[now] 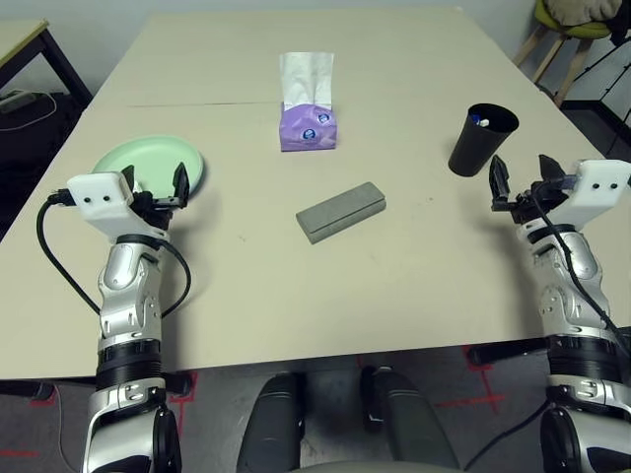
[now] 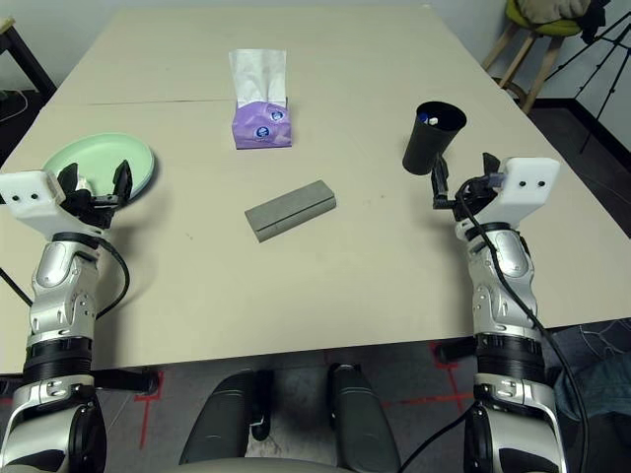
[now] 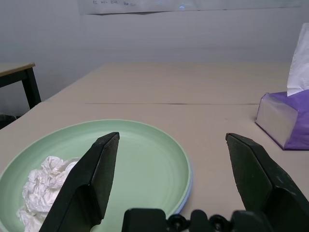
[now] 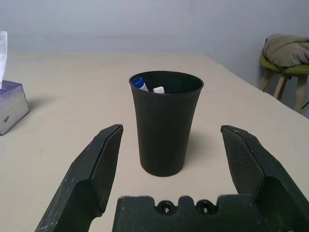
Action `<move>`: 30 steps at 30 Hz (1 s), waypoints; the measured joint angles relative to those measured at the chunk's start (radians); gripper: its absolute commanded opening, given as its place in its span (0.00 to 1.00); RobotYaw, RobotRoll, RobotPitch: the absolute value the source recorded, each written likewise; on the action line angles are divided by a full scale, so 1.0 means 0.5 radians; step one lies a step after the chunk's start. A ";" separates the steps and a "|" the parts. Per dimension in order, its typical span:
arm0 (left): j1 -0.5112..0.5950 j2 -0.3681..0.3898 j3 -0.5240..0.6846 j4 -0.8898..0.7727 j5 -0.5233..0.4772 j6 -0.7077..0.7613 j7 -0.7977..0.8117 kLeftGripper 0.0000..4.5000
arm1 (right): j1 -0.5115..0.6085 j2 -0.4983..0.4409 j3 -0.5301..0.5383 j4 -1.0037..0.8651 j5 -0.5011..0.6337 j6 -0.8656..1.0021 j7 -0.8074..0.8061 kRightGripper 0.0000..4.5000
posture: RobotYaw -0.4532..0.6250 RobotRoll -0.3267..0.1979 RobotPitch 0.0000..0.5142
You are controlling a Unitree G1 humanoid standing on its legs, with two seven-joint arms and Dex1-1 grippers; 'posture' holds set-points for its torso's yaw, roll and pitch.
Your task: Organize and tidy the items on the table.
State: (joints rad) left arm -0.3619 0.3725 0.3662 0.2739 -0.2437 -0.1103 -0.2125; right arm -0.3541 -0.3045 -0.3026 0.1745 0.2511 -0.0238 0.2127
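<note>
Where the table ends — left gripper, right gripper level, agape, empty

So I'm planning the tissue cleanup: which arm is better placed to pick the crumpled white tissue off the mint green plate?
Left. Its open end effector faces the crumpled white tissue on the mint green round plate; the right end effector faces the black cup.
</note>
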 measured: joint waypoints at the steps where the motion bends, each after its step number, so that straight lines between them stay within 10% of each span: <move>1: 0.000 0.000 -0.002 0.009 0.000 0.000 -0.002 1.00 | 0.003 0.000 0.002 -0.004 -0.002 0.007 -0.003 0.99 | 0.45 0.62 0.24; 30: 0.047 0.060 -0.027 0.014 -0.052 0.058 -0.179 1.00 | -0.278 -0.233 -0.084 0.569 0.100 -0.211 0.333 0.99 | 0.50 0.62 0.29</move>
State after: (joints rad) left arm -0.3383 0.4026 0.3526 0.2811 -0.2695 -0.0815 -0.3021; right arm -0.4932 -0.4209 -0.3444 0.4590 0.3011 -0.1295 0.3794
